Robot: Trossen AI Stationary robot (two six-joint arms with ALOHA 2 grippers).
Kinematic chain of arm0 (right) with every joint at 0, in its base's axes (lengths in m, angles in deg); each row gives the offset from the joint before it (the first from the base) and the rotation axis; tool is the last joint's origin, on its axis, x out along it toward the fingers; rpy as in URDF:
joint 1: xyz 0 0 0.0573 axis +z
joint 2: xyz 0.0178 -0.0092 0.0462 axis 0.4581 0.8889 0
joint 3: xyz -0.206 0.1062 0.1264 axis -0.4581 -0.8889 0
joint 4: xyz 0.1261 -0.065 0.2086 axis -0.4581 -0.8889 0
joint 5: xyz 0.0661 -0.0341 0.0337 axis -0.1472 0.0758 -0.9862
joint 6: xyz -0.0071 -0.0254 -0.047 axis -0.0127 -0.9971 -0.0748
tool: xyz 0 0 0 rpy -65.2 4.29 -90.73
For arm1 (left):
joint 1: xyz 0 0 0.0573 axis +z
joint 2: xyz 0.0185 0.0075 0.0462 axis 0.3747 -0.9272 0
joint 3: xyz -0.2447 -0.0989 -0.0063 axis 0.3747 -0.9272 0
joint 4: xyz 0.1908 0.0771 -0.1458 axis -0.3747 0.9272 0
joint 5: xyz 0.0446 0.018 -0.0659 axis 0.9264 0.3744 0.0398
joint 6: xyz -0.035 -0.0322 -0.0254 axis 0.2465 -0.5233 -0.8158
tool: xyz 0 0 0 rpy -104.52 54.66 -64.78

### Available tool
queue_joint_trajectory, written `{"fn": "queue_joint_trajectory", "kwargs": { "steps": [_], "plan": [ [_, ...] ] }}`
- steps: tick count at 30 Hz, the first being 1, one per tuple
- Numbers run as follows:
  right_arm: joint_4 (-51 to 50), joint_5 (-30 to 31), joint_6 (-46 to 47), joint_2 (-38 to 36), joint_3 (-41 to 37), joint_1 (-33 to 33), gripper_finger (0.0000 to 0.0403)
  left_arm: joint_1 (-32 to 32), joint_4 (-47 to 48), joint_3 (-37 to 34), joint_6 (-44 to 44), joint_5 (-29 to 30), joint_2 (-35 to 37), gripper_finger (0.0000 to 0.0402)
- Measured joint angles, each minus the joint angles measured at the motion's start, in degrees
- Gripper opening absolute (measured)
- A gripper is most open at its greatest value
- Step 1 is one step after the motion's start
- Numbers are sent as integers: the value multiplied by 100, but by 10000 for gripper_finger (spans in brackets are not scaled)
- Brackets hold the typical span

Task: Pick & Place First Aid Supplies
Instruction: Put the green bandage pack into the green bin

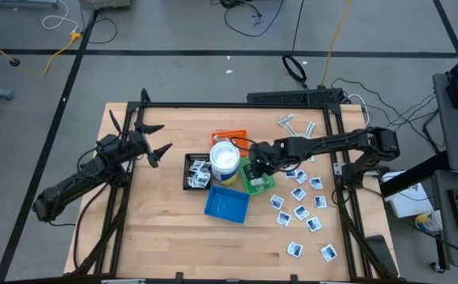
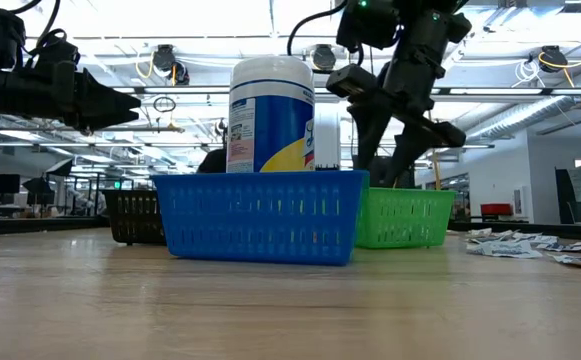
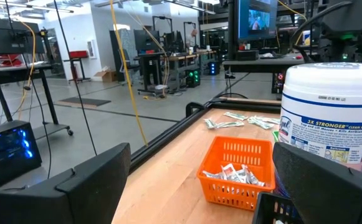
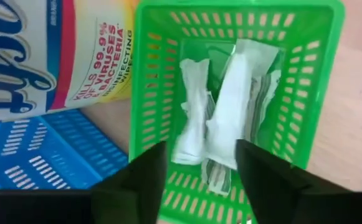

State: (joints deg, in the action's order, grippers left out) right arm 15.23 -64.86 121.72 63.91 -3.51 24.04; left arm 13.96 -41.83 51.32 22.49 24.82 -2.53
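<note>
Two dark fingers of the right gripper (image 4: pixel 196 168) are seen nearest the lens in the right wrist view, parted, with nothing pinched between them. Directly past them, inside the green basket (image 4: pixel 149 93), several narrow pale wrapped strips (image 4: pixel 230 106) are piled, and their long axes run away from the wrist along the basket's length, so they lie between the fingers' line rather than across it. One strip is placed straight ahead of the gap; whether it is touched by a finger cannot be told.

From above, the right gripper (image 1: pixel 258 164) is found over the green basket (image 1: pixel 258 178), just beside the white tub (image 1: pixel 225 160). The strips appear to have been let go into that basket, and it is judged that the coming move is a reach down into it and a closing there again; the loose packets (image 1: pixel 300 211) are scattered on the table on the right arm's own side, well apart from the left arm. The right arm is therefore much the nearer one.

The packets are seen as small flat white squares with dark print; a few more wrapped strips (image 1: pixel 286 121) lie at the table's far edge.

The left gripper (image 1: pixel 154 142) is held wide, empty, near the table's left side.
</note>
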Motion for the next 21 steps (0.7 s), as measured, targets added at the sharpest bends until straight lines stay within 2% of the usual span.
{"fn": "queue_joint_trajectory", "kwargs": {
  "steps": [3,6,13,21],
  "plan": [
    [8,0,-380,0,0,-27,226,0,0,1,1,0,1,397],
    [6,-76,-967,0,0,-105,241,0,-1,-1,-2,0,0,397],
    [-47,-443,-2438,0,0,-365,235,0,1,1,1,0,0,397],
    [-406,-462,-4059,0,0,-565,224,0,-1,-1,-1,0,1,397]
  ]
}}
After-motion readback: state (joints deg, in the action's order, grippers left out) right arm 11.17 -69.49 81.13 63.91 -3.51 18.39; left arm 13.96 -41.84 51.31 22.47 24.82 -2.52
